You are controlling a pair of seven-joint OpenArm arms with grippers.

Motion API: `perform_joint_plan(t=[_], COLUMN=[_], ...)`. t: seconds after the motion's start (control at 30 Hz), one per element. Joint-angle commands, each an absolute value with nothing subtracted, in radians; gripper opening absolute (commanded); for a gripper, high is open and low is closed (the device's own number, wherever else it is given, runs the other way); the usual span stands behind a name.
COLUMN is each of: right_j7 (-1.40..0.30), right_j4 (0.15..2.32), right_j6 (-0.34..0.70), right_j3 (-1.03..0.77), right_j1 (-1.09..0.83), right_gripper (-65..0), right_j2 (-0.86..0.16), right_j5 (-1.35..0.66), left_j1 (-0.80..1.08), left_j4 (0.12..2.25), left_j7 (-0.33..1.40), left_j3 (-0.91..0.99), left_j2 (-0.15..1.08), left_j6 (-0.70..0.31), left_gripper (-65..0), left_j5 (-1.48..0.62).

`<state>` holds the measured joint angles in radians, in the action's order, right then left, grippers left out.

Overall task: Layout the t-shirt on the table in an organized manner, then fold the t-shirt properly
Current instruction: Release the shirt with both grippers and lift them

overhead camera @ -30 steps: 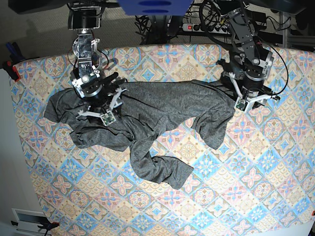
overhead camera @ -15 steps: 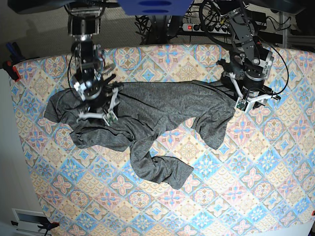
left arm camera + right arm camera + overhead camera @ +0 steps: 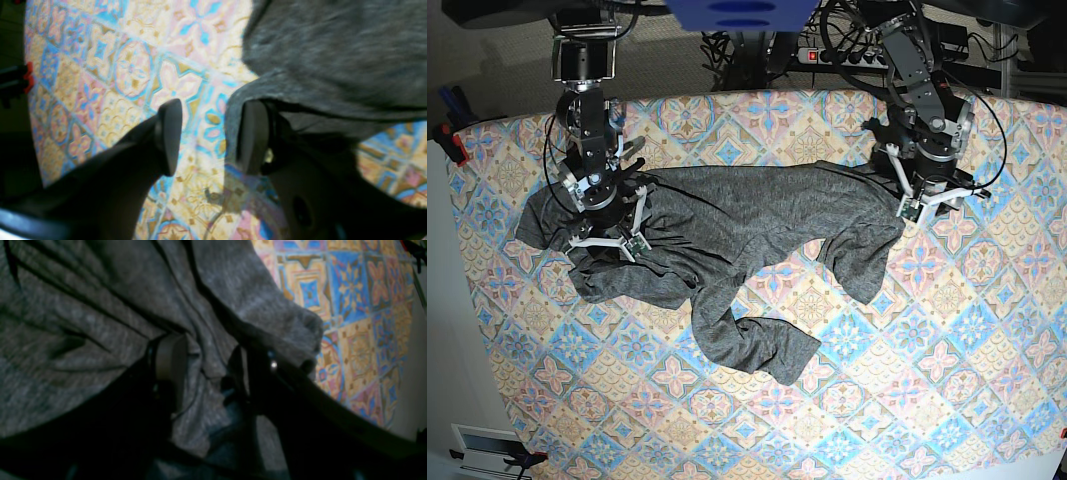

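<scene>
crumpled dark heather-grey knit t-shirt [image 3: 727, 250] across far half of pastel diamond-tiled worktop [image 3: 947, 340] | left tool [image 3: 208, 136] spread, one finger under shirt edge | right tool [image 3: 203, 373] spread astride a fold

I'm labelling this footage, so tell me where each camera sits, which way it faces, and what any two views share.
Base: overhead, looking straight down at the table, the t-shirt and both arms.
Left wrist: on the arm at the base view's right, facing down past the open left gripper; one finger is under the shirt's edge.
Right wrist: on the arm at the base view's left, facing down past the right gripper, jaws apart over bunched shirt.
Shared: every view shows the grey shirt on the patterned cloth.
</scene>
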<state>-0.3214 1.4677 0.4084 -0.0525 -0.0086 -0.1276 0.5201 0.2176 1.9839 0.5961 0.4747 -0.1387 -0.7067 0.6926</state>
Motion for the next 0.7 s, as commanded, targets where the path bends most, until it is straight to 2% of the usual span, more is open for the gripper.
perform_joint_plan(t=[0.0,0.33,0.67], right_j7=[-0.303,-0.305,-0.298], right_j4=[1.504,1.592,1.480], right_j6=[0.394,0.394,0.395], right_j3=[-0.058,-0.058,-0.039], right_j1=[0.008,0.008,0.058], right_gripper=[-37.3,-37.3,-37.3], right_j2=[-0.143,-0.177,-0.182], right_j5=[0.518,0.518,0.518], left_j1=[0.214,0.214,0.214], left_j4=[2.003,2.002,2.002], left_j7=[0.576,0.576,0.576], left_j3=[0.455,0.432,0.432], left_j2=[-0.137,-0.157,-0.157], left_j6=[-0.698,-0.698,-0.698], left_gripper=[-37.8,-37.9,-37.9], left_j5=[0.684,0.739,0.740])
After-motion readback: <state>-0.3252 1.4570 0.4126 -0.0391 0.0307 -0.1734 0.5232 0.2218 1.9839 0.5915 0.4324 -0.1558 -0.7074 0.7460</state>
